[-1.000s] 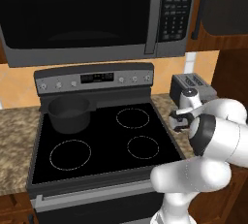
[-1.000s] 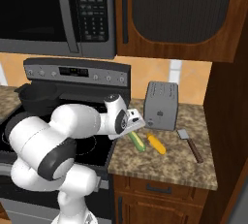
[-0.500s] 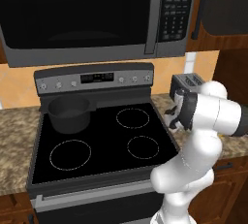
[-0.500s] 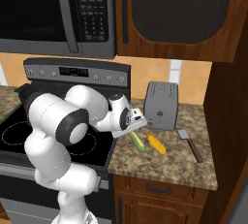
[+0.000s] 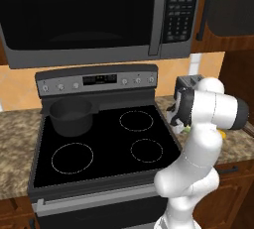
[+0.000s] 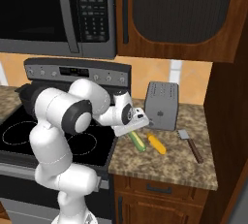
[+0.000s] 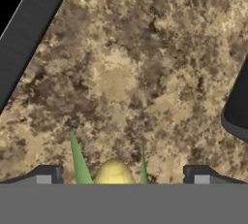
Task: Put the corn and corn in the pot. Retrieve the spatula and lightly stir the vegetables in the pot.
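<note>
Granite tabletop [image 6: 169,162] right of stove: both cobs [image 6: 137,141] [image 6: 156,143] and spatula [image 6: 190,143] lie there, pot [image 5: 70,117] on rear-left burner looks empty, hand [image 7: 118,177] open over one cob; every step remains.

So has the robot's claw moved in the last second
Yes. The claw has swung right, off the black glass stovetop towards the silver toaster, and now hangs open over the green-husked corn cob.
</note>
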